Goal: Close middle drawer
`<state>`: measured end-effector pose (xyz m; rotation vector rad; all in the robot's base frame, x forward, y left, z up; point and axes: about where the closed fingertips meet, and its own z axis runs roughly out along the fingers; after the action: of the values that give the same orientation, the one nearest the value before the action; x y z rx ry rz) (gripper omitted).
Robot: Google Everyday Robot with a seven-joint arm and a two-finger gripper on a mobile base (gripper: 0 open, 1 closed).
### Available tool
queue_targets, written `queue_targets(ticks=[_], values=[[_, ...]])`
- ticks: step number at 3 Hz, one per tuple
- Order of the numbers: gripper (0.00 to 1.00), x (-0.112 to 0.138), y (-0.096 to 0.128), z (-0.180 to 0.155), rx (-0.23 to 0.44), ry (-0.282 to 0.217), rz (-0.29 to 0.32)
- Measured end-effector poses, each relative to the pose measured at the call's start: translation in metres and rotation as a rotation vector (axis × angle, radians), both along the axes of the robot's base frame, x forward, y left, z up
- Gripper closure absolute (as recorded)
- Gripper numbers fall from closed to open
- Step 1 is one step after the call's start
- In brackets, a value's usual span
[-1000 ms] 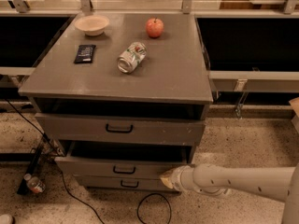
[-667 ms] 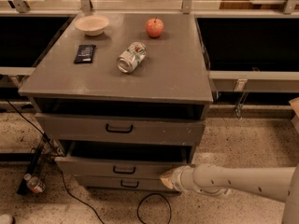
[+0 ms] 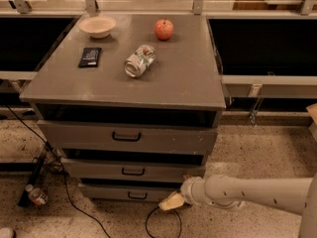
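The middle drawer (image 3: 99, 169) is a wide grey front with a small black bar handle (image 3: 132, 171), between the taller top drawer (image 3: 74, 135) and the narrow bottom drawer (image 3: 106, 192). It stands a little way out of the cabinet, with a dark gap above it. My gripper (image 3: 170, 201) comes in from the right on a white arm (image 3: 247, 192). Its yellowish tip is low, just below the middle drawer's right end and in front of the bottom drawer's right part.
On the cabinet top (image 3: 188, 78) lie a bowl (image 3: 97, 26), an apple (image 3: 164, 29), a tipped can (image 3: 139, 60) and a dark packet (image 3: 90, 56). Black cables (image 3: 158, 222) and a small bottle (image 3: 36, 196) lie on the speckled floor. Dark shelves flank the cabinet.
The middle drawer's front has gone back a little into the cabinet. My gripper tip has dropped slightly lower and to the left.
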<state>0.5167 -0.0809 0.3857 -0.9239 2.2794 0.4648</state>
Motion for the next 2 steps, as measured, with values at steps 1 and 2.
queue_targets(ticks=[1, 2], values=[[0.00, 0.0000, 0.0000, 0.0000, 0.000, 0.000, 0.000], [0.18, 0.0000, 0.0000, 0.0000, 0.000, 0.000, 0.000]])
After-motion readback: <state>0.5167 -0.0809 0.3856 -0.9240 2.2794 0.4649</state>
